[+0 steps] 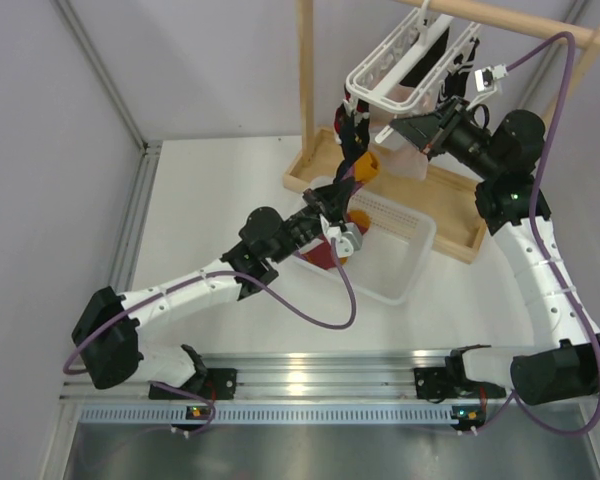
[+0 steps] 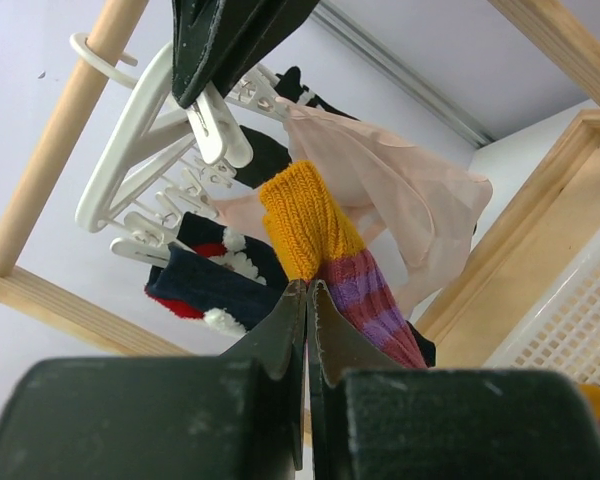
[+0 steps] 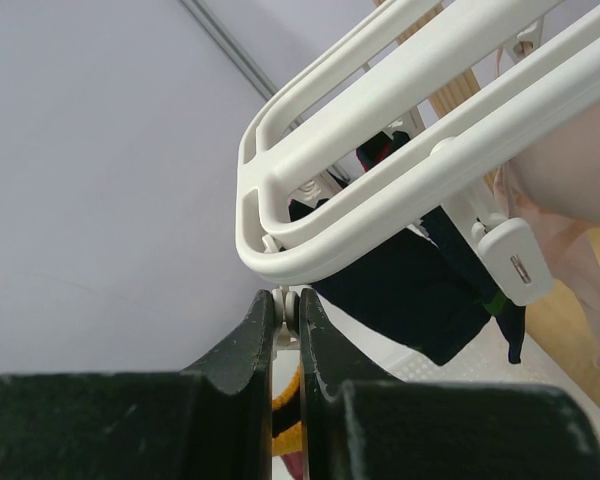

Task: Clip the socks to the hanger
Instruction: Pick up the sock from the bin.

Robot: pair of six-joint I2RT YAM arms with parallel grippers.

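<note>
The hanger (image 1: 375, 85) is hanging on the wooden rack (image 1: 305, 90); below it the left claw (image 2: 307, 295) is gripping a purple sock (image 2: 315, 230), the right claw (image 3: 285, 305) pinching a peg (image 2: 220, 135). Clipping stage: the orange end probably needs feeding into that peg.

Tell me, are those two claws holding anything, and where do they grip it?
The left gripper pinches the striped sock just below its orange end. The right gripper squeezes a peg hanging from the white hanger.
</note>
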